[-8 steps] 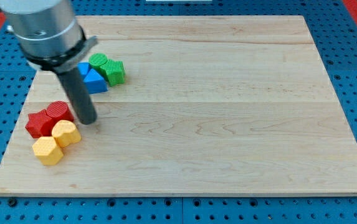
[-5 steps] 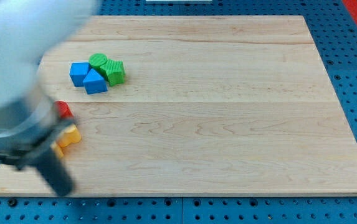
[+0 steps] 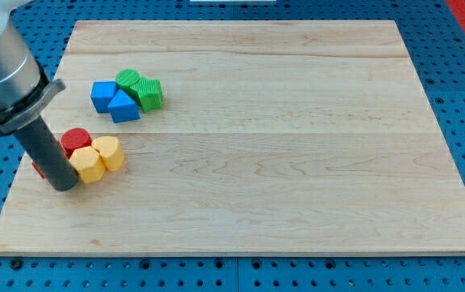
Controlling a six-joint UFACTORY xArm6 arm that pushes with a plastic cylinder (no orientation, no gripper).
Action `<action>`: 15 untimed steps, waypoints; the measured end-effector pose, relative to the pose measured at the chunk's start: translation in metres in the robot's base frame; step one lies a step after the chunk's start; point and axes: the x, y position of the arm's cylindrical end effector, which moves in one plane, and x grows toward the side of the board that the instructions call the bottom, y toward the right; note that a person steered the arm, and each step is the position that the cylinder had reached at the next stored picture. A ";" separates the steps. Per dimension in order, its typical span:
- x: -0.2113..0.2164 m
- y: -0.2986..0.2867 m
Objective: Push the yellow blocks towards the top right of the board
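Note:
Two yellow blocks lie side by side at the board's left: one (image 3: 88, 165) against my rod and a second (image 3: 109, 152) just to its right. My tip (image 3: 62, 185) rests on the board at the lower left edge of the nearer yellow block, touching it. A red cylinder (image 3: 75, 139) sits just above the yellow pair. Another red block (image 3: 37, 169) is mostly hidden behind my rod.
A blue cube (image 3: 101, 95), a blue triangular block (image 3: 123, 106), a green cylinder (image 3: 129, 80) and a green block (image 3: 148, 93) cluster at the upper left. The wooden board (image 3: 297, 162) lies on a blue pegboard; its left edge is close to my tip.
My rod swung from right of the red blocks down past the bottom left, and now stands left of the yellow blocks. Both yellow blocks have shifted right and up.

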 end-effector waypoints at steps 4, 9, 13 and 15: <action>-0.036 0.090; -0.084 0.120; -0.048 0.148; -0.065 0.239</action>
